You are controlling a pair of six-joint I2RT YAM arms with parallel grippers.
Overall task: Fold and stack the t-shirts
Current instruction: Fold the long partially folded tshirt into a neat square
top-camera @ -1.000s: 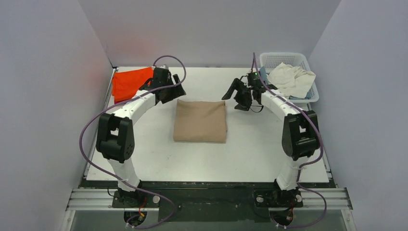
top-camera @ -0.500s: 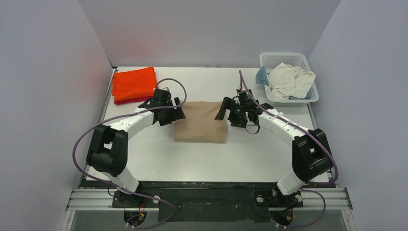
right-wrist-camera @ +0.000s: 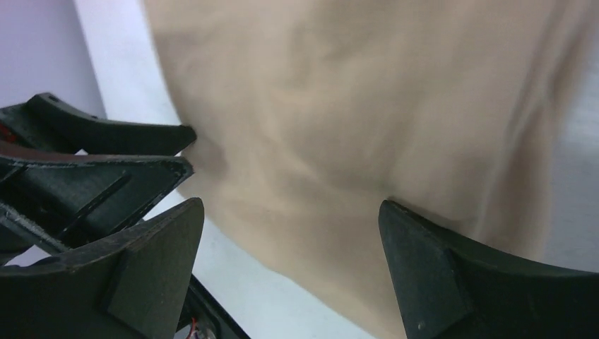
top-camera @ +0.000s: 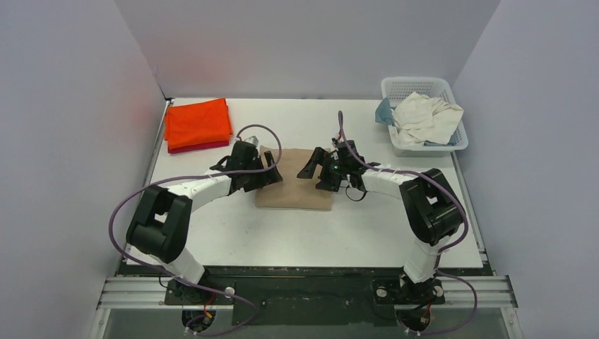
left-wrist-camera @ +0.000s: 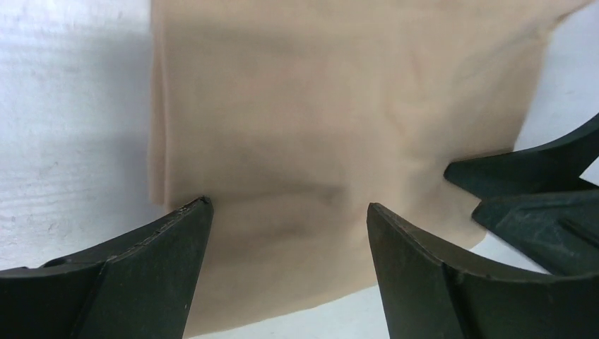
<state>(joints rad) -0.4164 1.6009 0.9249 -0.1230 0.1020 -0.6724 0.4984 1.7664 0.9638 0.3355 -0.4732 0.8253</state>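
A tan-beige t-shirt (top-camera: 295,191), folded into a rectangle, lies flat at the middle of the white table (top-camera: 367,226). My left gripper (top-camera: 272,171) is open and low over the shirt's left part. My right gripper (top-camera: 309,168) is open and low over its right part. In the left wrist view the tan cloth (left-wrist-camera: 339,120) lies between the spread jaws of the gripper (left-wrist-camera: 287,205), and the right gripper's fingers (left-wrist-camera: 530,191) show at the right. In the right wrist view the tan cloth (right-wrist-camera: 367,106) lies under that open gripper (right-wrist-camera: 291,203).
A folded bright orange t-shirt (top-camera: 198,121) lies on a dark red one (top-camera: 194,147) at the far left. A white lattice basket (top-camera: 452,138) at the far right holds a crumpled cream-white t-shirt (top-camera: 424,116) and some blue cloth (top-camera: 383,111). The two grippers are close together.
Both arms have swung inward and down from the far side of the table. The grippers now hang close together over the middle of the tan shirt. The shirt has not moved.
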